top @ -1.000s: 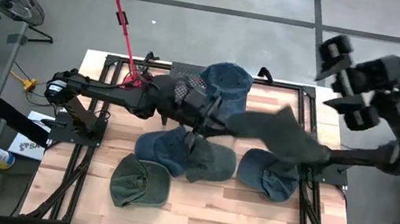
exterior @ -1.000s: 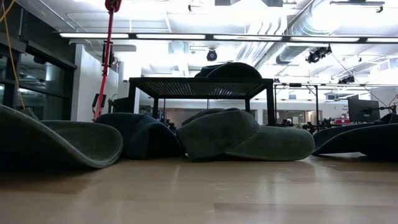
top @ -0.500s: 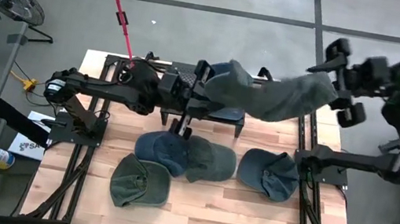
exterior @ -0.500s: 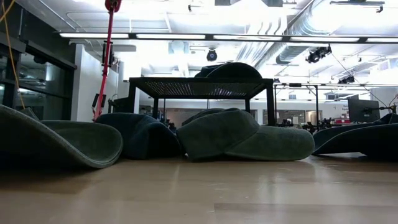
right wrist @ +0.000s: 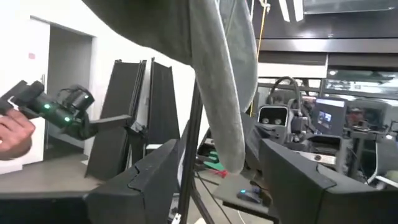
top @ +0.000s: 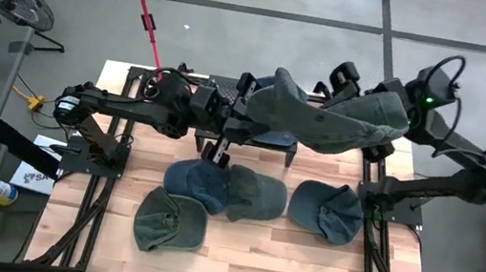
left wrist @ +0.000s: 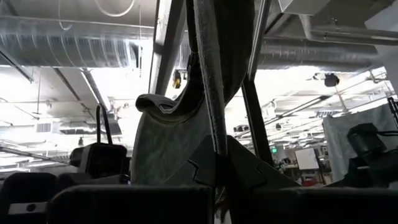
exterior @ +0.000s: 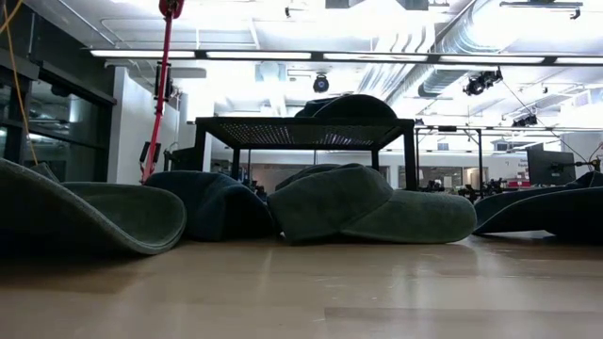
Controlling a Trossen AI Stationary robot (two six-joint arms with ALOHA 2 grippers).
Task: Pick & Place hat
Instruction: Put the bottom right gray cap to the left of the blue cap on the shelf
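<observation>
A grey-green hat (top: 323, 119) is held up in the air over the far middle of the table. My left gripper (top: 245, 98) is shut on one end of it. My right gripper (top: 362, 113) is open at the other end. In the right wrist view its fingers (right wrist: 149, 177) stand on either side of the hat's hanging edge (right wrist: 217, 124); whether they touch it, I cannot tell. Neither gripper shows in the low view. My left gripper pinches an edge of the hat (left wrist: 211, 93) between its two fingers (left wrist: 245, 165). The fingers point upward, and the cloth runs edge-on out of them. The hat is lifted clear of the table and stretches from this hold toward my right gripper.
A black mesh stand (top: 224, 85) at the far middle carries a blue hat (exterior: 353, 105). Several hats lie on the table: blue (top: 198, 179), olive (top: 258, 196), blue (top: 328, 212), olive (top: 170, 220). A red cord (top: 149, 21) slants to the far left. A person's hand (right wrist: 12, 134) shows in the room beyond.
My left gripper has swung the hat up from over the hats on the table toward the far edge, then kept still. My right gripper has come down and toward the table's left, and its open fingers have come to either side of the hat's free end.
</observation>
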